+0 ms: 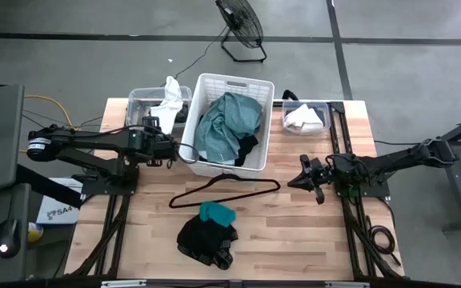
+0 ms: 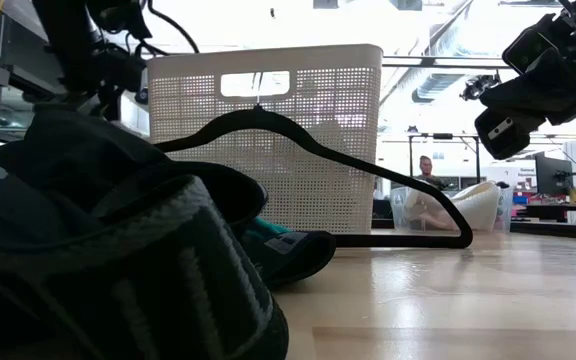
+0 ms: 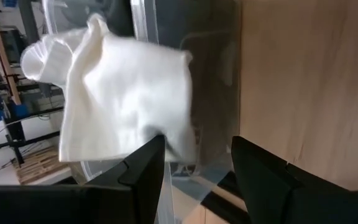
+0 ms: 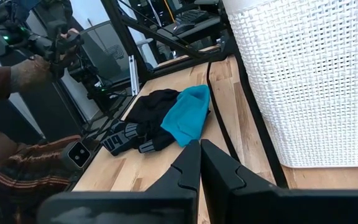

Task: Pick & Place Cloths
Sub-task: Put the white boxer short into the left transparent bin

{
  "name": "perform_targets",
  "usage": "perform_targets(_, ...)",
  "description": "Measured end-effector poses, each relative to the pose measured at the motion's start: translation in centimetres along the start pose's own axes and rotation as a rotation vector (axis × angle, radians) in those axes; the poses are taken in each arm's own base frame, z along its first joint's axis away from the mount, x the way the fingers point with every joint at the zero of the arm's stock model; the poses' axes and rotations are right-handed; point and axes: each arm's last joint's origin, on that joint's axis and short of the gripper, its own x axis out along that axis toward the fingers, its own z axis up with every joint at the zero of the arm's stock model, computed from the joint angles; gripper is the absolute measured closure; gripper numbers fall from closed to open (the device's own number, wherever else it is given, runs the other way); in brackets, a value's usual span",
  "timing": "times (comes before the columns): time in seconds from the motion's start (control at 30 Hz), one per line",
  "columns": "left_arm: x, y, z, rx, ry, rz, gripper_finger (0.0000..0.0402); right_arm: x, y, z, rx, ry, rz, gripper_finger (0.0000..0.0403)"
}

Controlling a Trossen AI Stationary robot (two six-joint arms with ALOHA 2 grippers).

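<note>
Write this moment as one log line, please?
left pincer: open, beside clear plastic bin holding white cloth | right pincer: shut, empty, hovering | small teal cloth: on table

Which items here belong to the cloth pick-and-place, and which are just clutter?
Job:
- teal-green garment in white basket
- white cloth in left clear bin
- white cloth in right clear bin
- bright teal piece
- black pile

Clutter:
- black hanger
- floor fan

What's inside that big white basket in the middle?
In the white basket, a large teal-green cloth lies on top with a black cloth beside it. Anything beneath them is covered.
</note>
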Motion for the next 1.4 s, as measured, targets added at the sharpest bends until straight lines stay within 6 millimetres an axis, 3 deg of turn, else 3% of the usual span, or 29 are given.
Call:
perform_targets(0.27, 0.0, 0.2, 0.4, -0.037, -0.028, 0.048, 0.0239, 0.0, 0.0, 0.0, 0.000, 0.000, -0.001, 0.0400)
perform_targets(0.57, 0.0, 0.4, 0.5, -0.076, -0.030, 0.096, 0.0389, 0.0, 0.0, 0.0, 0.000, 0.000, -0.001, 0.0400)
perform_targets(0.87, -0.3, 0.8, 0.6, -0.121, -0.034, 0.136, 0.0399, 0.0, 0.0, 0.0, 0.000, 0.000, -0.001, 0.0400)
perform_targets(1.13, 0.1, 4.9, 0.5, -0.374, 0.022, 0.155, 0.0400, 0.0, 0.0, 0.0, 0.000, 0.000, -0.002, 0.0400)
perform_targets(1.4, 3.0, 9.0, -0.7, -0.669, 0.060, 0.057, 0.0401, 0.0, 0.0, 0.0, 0.000, 0.000, -0.001, 0.0400)
